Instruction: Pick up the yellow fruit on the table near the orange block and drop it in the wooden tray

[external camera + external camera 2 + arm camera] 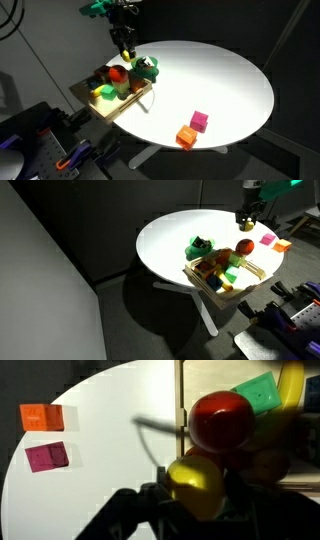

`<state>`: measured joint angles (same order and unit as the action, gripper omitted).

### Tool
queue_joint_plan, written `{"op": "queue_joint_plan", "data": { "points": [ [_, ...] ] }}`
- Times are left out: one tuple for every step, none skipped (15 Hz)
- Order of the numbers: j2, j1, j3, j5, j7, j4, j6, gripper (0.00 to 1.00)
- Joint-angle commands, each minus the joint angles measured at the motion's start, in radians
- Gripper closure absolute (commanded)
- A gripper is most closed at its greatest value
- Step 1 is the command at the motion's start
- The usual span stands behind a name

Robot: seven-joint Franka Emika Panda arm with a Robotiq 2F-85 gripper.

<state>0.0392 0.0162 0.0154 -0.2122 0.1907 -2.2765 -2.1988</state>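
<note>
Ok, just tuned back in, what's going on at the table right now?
The arm's pincer is shut on the yellow fruit and holds it in the air, roughly over the edge of the wooden tray. The tray already holds a red fruit and other toys. The yellow fruit is not yet dropped. The orange block and a pink cube sit near each other on the white table, away from the arm.

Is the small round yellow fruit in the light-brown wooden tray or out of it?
Out. The yellow fruit is clamped in the gripper, in the air by the wooden tray's rim.
</note>
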Motion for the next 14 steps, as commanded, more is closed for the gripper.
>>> {"op": "queue_joint_plan", "data": {
  "points": [
    [-0.086,0.015,-0.026,-0.031,-0.025,-0.065,0.004,0.66],
    [-0.097,0.018,-0.033,-0.033,-0.028,-0.075,0.003,0.66],
    [-0.108,0.021,-0.040,-0.032,-0.032,-0.085,0.002,0.66],
    [-0.117,0.024,-0.046,-0.026,-0.040,-0.096,-0.002,0.66],
    [-0.126,0.026,-0.052,-0.018,-0.055,-0.107,-0.004,0.66],
    [-0.133,0.028,-0.058,-0.011,-0.068,-0.117,-0.005,0.66],
    [-0.147,0.031,-0.063,-0.008,-0.080,-0.131,-0.007,0.66],
    [-0.157,0.033,-0.069,-0.003,-0.095,-0.145,-0.012,0.66],
    [-0.170,0.037,-0.074,0.004,-0.109,-0.159,-0.015,0.66],
    [-0.182,0.040,-0.079,0.006,-0.122,-0.174,-0.017,0.66],
    [-0.193,0.045,-0.084,0.004,-0.133,-0.187,-0.020,0.66],
    [-0.204,0.050,-0.088,0.009,-0.145,-0.201,-0.025,0.66],
    [-0.216,0.055,-0.091,0.015,-0.159,-0.212,-0.032,0.66],
    [-0.225,0.061,-0.095,0.024,-0.174,-0.225,-0.043,0.66]
  ]
}}
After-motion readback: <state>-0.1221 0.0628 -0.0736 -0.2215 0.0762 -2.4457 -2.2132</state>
